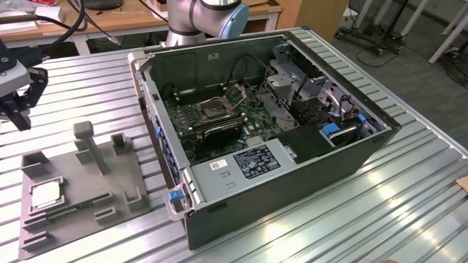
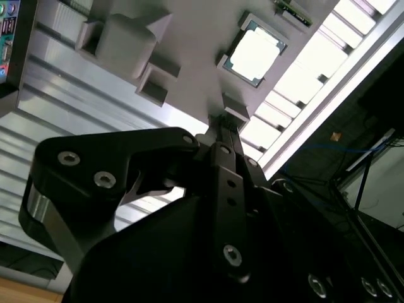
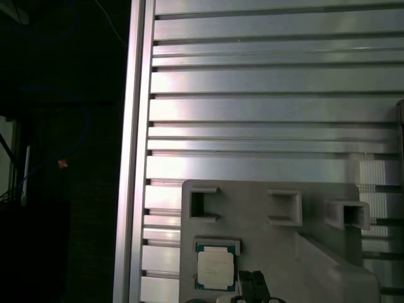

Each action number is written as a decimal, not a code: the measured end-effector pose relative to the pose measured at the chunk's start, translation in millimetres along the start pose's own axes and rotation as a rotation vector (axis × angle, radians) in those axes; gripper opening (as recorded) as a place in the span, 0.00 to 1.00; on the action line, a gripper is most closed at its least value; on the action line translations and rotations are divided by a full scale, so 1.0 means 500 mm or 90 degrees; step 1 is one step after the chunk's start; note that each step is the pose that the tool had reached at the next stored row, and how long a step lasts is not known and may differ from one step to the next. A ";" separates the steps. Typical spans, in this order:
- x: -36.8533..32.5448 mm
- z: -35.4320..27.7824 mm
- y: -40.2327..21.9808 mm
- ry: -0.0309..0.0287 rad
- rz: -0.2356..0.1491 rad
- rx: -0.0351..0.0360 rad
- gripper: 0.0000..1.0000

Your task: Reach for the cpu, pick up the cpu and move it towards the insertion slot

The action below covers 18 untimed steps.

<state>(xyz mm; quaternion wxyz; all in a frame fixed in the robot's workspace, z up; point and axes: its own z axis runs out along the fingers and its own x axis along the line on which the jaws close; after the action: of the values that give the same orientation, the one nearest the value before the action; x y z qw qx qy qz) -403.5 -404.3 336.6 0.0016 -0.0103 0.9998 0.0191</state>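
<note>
In the exterior view, we found the cpu (image 1: 45,195) lying in its grey tray (image 1: 76,178). The gripper (image 1: 15,118) hung above and apart, and the insertion slot (image 1: 214,109) sat dark-centred inside the open computer case (image 1: 329,181), whose labels (image 1: 255,161) we could not read. In the second wrist view, the gripper (image 2: 222,123) was clenched on nothing, short of the cpu (image 2: 254,52). In the first wrist view, the cpu (image 3: 214,266) bore illegible print. We judged the reach unfinished, with pickup and transfer outstanding.
</note>
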 end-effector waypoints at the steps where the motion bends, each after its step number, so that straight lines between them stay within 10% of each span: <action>1: 0.001 0.001 0.000 -0.0001 0.000 0.0000 0.11; 18: 0.004 0.002 -0.004 -0.0005 0.000 0.0001 0.11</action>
<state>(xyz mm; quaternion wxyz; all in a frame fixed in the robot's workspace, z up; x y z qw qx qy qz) -405.7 -406.1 335.7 0.0020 -0.0105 0.9998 0.0190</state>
